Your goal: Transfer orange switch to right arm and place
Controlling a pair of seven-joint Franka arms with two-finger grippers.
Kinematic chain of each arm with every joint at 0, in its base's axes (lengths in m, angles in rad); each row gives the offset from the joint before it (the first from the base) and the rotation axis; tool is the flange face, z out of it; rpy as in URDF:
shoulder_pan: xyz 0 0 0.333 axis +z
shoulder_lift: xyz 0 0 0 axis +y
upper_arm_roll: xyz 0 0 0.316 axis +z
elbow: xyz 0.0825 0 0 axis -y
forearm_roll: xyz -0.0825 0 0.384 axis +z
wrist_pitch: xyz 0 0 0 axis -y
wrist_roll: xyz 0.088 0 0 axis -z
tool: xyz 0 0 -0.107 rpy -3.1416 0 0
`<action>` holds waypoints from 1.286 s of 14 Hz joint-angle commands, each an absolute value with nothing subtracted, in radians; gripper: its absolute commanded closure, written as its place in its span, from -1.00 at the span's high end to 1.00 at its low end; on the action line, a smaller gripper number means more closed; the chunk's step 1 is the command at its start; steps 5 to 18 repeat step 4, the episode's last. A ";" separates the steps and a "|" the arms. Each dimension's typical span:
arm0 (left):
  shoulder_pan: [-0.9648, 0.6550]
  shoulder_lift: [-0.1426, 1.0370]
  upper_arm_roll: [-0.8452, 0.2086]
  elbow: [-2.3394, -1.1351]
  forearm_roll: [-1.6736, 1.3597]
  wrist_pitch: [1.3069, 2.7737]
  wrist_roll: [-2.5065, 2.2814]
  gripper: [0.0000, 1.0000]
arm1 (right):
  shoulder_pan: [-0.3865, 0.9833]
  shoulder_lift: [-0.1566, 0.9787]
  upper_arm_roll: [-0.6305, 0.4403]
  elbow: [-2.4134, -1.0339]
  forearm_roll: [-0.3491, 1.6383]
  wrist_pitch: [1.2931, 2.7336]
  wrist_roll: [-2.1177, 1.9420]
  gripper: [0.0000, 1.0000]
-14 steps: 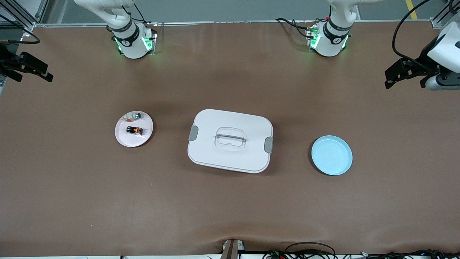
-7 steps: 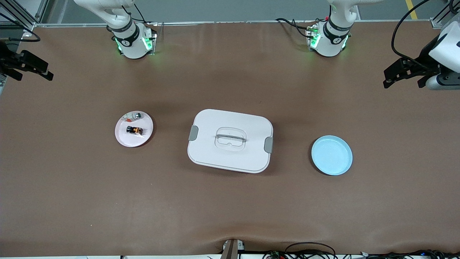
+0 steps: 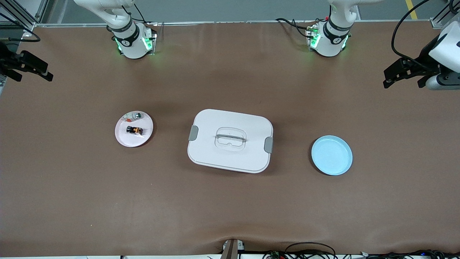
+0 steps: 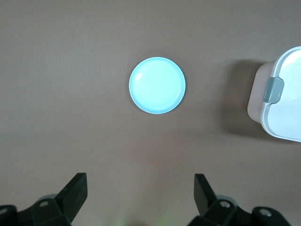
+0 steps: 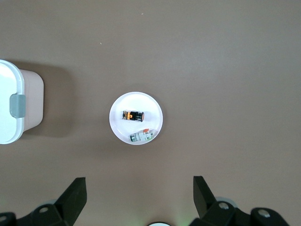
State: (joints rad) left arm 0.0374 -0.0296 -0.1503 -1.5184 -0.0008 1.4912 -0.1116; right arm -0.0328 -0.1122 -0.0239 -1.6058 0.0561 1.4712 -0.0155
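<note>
Front view: brown matte desk [image 3: 230,201], smooth covering. One round pink-white plate [image 3: 124,138] toward the right arm's end, shallow rim. On it two tiny parts: the orange switch [image 3: 134,130], a black oblong block with an orange band, and one pale piece with a greenish top [image 3: 137,115], lying closer to the robots' edge of the desk. One white rectangular plastic box [image 3: 230,140] at mid-desk, rounded corners, lid on, two grey side clips, one clear recessed handle. One round light-blue plate [image 3: 331,155] toward the left arm's end, glossy, holding nothing. Right gripper [image 3: 30,70] hangs over the desk edge at the right arm's end; left gripper [image 3: 404,73] over the edge at the left arm's end. Both wait, well apart from all objects.

Left wrist view: left gripper [image 4: 139,195] with its two black fingers [image 4: 75,190] spread wide, holding nothing. Blue plate [image 4: 157,85] below, box corner [image 4: 282,94] with one grey clip at the side.

Right wrist view: right gripper [image 5: 138,197] has its fingers [image 5: 75,193] spread wide, holding nothing. Pink-white plate [image 5: 120,127] below, orange switch [image 5: 133,115] and pale piece [image 5: 142,136] lying apart on it; box end [image 5: 11,108] visible
</note>
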 commanded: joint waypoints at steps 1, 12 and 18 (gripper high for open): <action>0.043 -0.044 -0.149 -1.525 -0.011 1.493 -0.083 1.00 | -0.032 -0.132 -0.023 -1.623 0.054 1.483 -0.029 1.00; 0.041 -0.041 -0.152 -1.517 -0.005 1.493 -0.083 1.00 | -0.032 -0.132 -0.025 -1.624 0.051 1.488 -0.029 1.00; 0.041 -0.041 -0.152 -1.517 -0.005 1.493 -0.083 1.00 | -0.032 -0.132 -0.025 -1.624 0.051 1.488 -0.029 1.00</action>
